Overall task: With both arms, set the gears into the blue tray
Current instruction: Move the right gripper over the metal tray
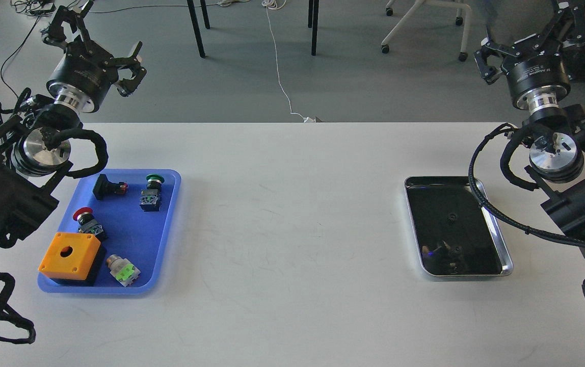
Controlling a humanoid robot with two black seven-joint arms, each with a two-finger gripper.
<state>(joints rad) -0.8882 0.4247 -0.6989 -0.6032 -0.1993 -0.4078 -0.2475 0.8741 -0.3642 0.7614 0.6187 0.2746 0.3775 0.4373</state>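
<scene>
while both grippers' jaws stand apart and empty, the blue tray (167,224) runs lengthwise away from me.

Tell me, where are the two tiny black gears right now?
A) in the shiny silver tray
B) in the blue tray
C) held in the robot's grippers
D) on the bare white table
A: both gears lie on the dark bottom of the silver tray, while the blue tray holds only switches and an orange box.
</scene>
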